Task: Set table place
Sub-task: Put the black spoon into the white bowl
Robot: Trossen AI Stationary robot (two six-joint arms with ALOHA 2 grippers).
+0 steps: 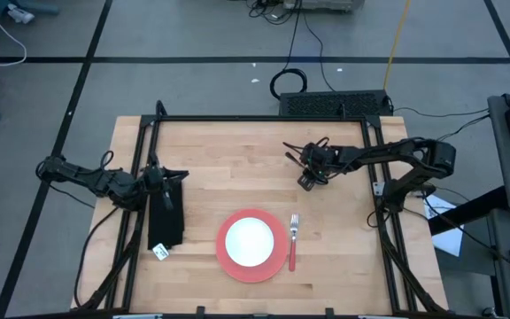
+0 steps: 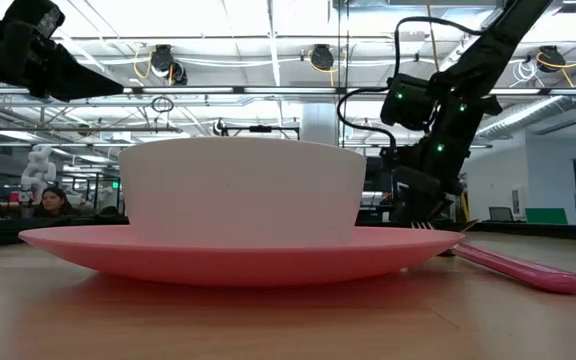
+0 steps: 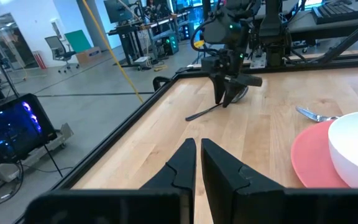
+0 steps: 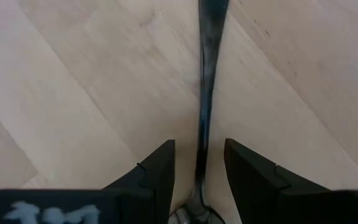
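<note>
A dark metal spoon [image 4: 205, 81] lies flat on the light-wood table [image 1: 211, 151] at the far right; it also shows in the left wrist view [image 3: 202, 114]. My right gripper [image 4: 199, 165] is open and points down over it, one finger on each side of the handle near the spoon's bowl, with a gap on both sides. In the high view my right gripper [image 1: 309, 177] is there too. My left gripper [image 3: 198, 155] is shut and empty, level above the table's left side, at the far end of a black napkin [image 1: 166, 221] that lies flat.
A pink plate [image 1: 237, 266] with a white bowl [image 1: 250, 239] on it sits at the near middle. A fork with a pink handle [image 1: 293, 241] lies to the plate's right. Black frame rails [image 1: 264, 119] run along the far, left and right sides.
</note>
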